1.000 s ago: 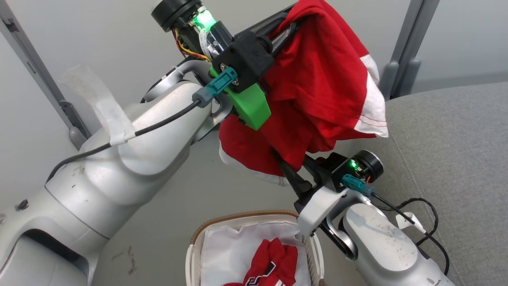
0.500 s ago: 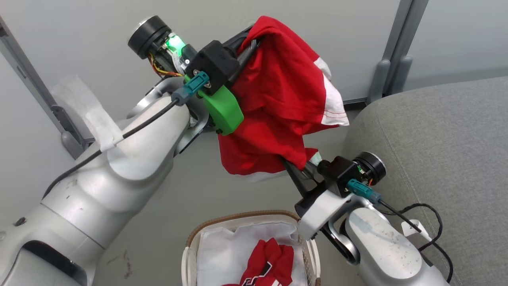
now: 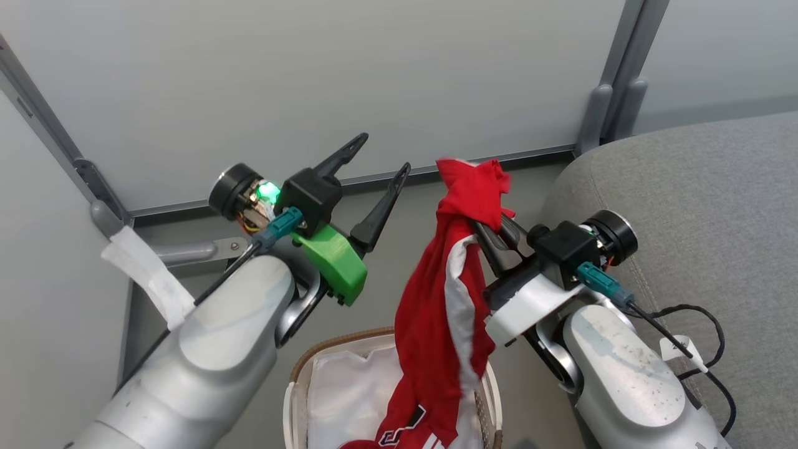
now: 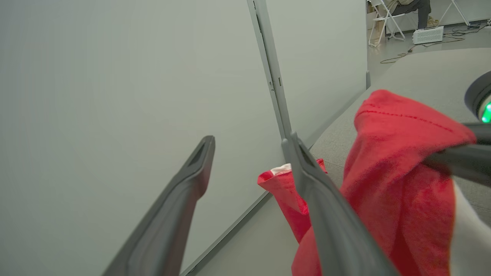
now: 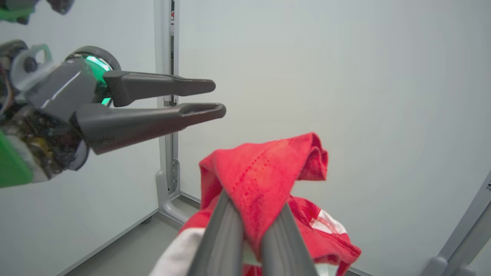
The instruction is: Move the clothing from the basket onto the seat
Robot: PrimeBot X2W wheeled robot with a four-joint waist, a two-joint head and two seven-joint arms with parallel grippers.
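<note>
- The right gripper (image 3: 487, 229), in the middle of the frame, is pinched tight on the top of the red clothing (image 3: 436, 312)
- It hangs long, reaching down to the basket (image 3: 324, 357) at the bottom edge, so it probably needs lifting higher
- The left gripper (image 3: 383, 153), to its left, is wide open and holds nothing
- The grey seat (image 3: 686, 187) is at the right

Bright, diffuse light, faint shadows; the clothing (image 4: 387, 184) looks soft-focused, with a green glow (image 4: 487, 112) just right of it.
</note>
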